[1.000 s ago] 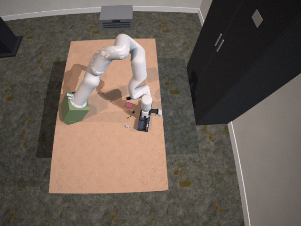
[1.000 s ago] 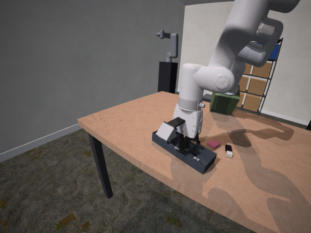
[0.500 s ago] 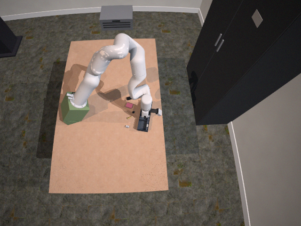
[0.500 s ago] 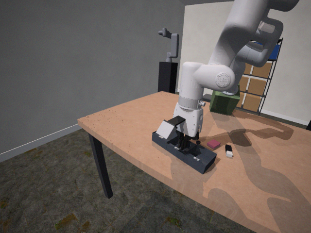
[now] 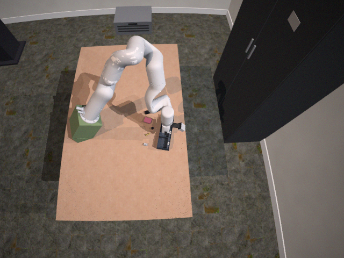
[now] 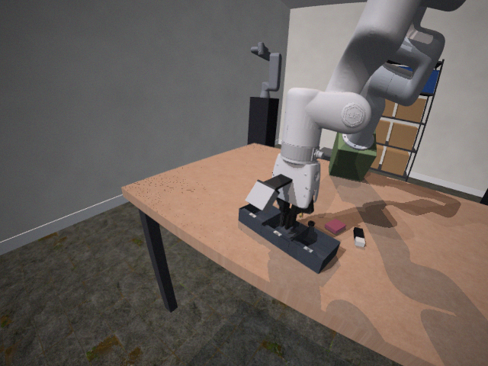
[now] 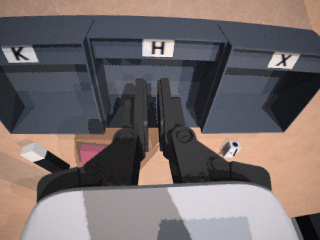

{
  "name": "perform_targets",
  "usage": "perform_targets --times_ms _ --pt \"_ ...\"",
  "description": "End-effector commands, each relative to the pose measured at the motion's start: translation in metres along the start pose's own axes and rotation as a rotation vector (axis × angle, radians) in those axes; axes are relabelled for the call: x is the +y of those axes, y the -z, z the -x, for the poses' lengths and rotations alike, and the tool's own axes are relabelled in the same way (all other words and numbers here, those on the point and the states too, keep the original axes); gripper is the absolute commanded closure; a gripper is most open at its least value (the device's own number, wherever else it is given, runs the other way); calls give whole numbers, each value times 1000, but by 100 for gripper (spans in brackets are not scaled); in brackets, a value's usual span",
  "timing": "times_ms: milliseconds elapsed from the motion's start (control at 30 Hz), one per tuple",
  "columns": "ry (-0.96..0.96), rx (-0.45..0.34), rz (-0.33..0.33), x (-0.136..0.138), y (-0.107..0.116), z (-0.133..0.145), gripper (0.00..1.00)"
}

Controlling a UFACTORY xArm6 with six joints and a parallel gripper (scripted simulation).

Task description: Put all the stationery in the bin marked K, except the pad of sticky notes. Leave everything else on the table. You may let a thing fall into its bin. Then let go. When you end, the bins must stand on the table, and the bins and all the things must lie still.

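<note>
While the gripper (image 7: 152,107), narrowed on nothing visible, hangs over bin H (image 7: 158,48) mid-frame, a pick seems due: the eraser (image 7: 36,153) at lower left for bin K (image 7: 19,54).

- A mottled dark stone-pattern floor (image 5: 124,238) surrounds a light wooden table (image 5: 122,188) on dark legs;
- a tall black cabinet (image 5: 277,69) stands beside it; a grey vented box (image 5: 133,19) sits against the wall;
- plain grey walls (image 6: 98,98); a wire shelf rack (image 6: 422,130) holds cardboard boxes.
</note>
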State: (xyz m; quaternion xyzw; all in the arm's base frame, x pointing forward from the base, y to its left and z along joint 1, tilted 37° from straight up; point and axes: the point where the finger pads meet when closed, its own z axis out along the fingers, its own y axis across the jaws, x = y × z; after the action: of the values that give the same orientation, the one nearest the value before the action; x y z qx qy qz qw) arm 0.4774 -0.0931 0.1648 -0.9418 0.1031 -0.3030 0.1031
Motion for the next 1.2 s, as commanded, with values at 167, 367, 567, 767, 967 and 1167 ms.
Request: perform_targets --times_ms 167,367,567,767,967,1167 --pt "0 2 1 0 24 -1 93" --pt "0 2 1 0 31 -1 93" --pt "0 2 0 -20 31 -1 93" --pt "0 2 0 -45 31 -1 93" --pt "0 2 0 -70 31 0 93" --pt "0 2 0 -84 31 0 93"
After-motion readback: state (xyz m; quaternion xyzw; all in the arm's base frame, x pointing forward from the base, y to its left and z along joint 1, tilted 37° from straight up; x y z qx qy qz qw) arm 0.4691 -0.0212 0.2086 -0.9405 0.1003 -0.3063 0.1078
